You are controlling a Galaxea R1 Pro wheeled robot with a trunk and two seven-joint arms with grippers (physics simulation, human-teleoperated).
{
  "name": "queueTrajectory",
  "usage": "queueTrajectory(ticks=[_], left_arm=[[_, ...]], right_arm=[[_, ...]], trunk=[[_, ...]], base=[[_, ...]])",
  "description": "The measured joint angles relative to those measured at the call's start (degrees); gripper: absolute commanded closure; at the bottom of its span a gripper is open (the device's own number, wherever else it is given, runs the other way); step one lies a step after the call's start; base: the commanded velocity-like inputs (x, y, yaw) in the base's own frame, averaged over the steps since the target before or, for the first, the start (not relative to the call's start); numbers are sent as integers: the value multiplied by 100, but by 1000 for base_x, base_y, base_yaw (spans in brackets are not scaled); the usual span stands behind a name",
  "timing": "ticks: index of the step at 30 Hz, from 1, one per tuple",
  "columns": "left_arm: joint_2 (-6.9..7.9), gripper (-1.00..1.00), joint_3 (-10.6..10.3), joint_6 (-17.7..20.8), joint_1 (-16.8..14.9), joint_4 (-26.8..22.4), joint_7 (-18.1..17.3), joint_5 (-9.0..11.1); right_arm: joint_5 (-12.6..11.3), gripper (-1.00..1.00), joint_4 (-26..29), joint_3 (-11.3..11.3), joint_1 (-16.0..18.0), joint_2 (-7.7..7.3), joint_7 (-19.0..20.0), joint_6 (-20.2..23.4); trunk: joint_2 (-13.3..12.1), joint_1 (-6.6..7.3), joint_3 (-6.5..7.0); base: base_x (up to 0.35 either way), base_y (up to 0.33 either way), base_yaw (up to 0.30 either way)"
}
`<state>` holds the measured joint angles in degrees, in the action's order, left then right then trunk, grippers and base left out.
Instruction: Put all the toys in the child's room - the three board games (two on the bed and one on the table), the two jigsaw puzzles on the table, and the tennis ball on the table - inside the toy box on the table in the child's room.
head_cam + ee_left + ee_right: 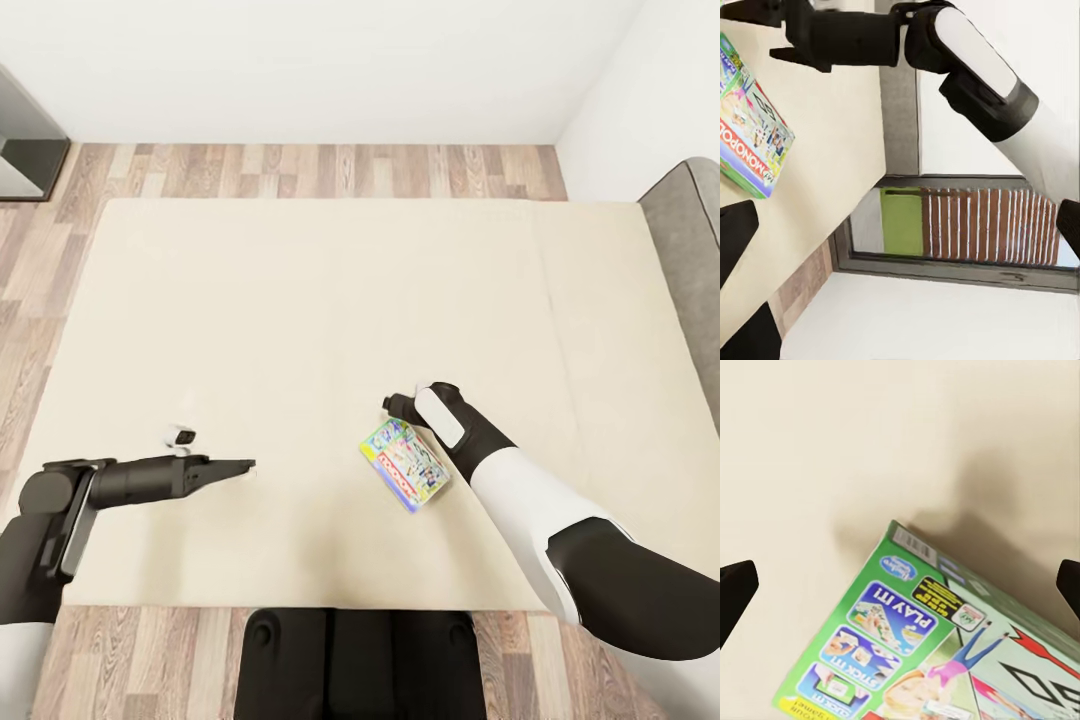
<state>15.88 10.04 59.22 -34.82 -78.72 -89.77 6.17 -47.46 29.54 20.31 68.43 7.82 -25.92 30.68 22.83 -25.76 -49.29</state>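
L arm: extended horizontally toward centre, forearm level, left end effector [245, 466] w/ fingers spread wide open, nothing held. R arm: bent at elbow, white forearm angled in from lower right, wrist pitched down. Right end effector [398, 405]: fingers spread wide per wrist view, nothing between them.
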Motion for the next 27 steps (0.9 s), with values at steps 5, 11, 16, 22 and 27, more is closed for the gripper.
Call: queueTrajectory(ticks=[5, 11, 16, 22, 27], left_arm=[[85, -100, -6, 8, -398, -3, 0, 331], [110, -100, -3, 12, -512, -9, -1, 763], [113, -100, -8, 13, -568, -10, -1, 1187], [115, -100, -12, 12, -609, -17, -1, 1385], [115, -100, -22, 12, -616, -17, -1, 1418]], right_arm=[[-5, -100, 0, 11, 0, 4, -1, -100], [-6, -100, 0, 17, 0, 4, -1, -125], [-2, -100, 0, 17, -1, -5, 0, -129], [2, -100, 0, 24, -7, -12, 3, -130], [2, -100, 0, 19, -8, -8, 0, -141]], trunk=[[0, 0, -48], [0, 1, -104], [0, 0, -152], [0, 0, -209], [0, 1, -244]], base=[[0, 0, 0], [0, 0, 0], [0, 0, 0], [0, 0, 0], [0, 0, 0]])
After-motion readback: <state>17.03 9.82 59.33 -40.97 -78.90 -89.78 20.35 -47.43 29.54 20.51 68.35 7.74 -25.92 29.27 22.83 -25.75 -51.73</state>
